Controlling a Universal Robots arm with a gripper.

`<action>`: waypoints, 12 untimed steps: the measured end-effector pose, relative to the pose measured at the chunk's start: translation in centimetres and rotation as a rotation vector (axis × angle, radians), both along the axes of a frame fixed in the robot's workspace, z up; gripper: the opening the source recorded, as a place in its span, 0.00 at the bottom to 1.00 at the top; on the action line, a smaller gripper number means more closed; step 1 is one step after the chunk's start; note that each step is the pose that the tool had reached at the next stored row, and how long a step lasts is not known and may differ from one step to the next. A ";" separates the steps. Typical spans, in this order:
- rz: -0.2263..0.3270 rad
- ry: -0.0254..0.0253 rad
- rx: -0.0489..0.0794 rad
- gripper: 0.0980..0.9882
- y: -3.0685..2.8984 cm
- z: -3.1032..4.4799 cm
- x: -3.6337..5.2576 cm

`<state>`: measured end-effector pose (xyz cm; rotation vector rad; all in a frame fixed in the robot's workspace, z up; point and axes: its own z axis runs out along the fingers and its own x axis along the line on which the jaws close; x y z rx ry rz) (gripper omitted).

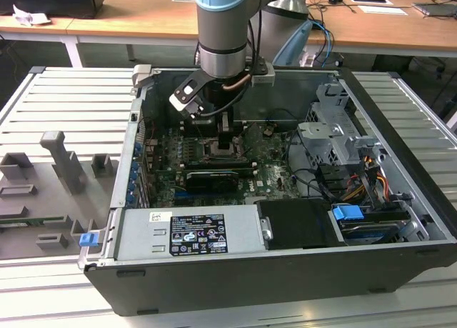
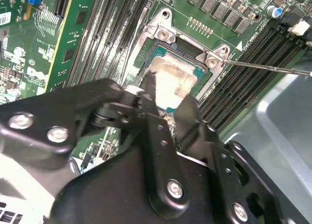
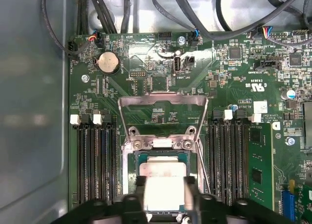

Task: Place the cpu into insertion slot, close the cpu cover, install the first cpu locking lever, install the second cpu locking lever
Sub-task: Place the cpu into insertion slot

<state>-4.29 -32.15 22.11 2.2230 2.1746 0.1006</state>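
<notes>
A slatted metal table (image 1: 43, 99) carries an open computer case (image 1: 285, 271) lying on its side; wooden desks (image 1: 143, 17) stand behind, so this looks like a lab bench. The arm (image 1: 225, 28) reaches straight down into the case, probably to keep the chip level with the board. Beneath the tool lies the green circuit board (image 3: 234, 82), with long black memory slots (image 3: 92, 160) flanking it on both sides. Just beyond the fingertips the cpu cover (image 3: 146, 97) stands raised on its hinge, which leaves the socket free from above. Directly under the tool is the insertion slot (image 3: 130, 170), and the cpu (image 3: 163, 168) sits in or just over it, squared to its rim. The gripper (image 3: 165, 182) appears poised just above the chip, its fingers (image 3: 191, 190) open so the pale top stays clear
</notes>
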 end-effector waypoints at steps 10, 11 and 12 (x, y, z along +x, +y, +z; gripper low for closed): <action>0.000 0.0002 0.000 0.01 -0.03 0.19 0.00; 0.000 0.0001 0.000 0.01 -0.03 0.21 0.00; 0.000 0.0000 0.000 0.01 -0.03 0.21 0.00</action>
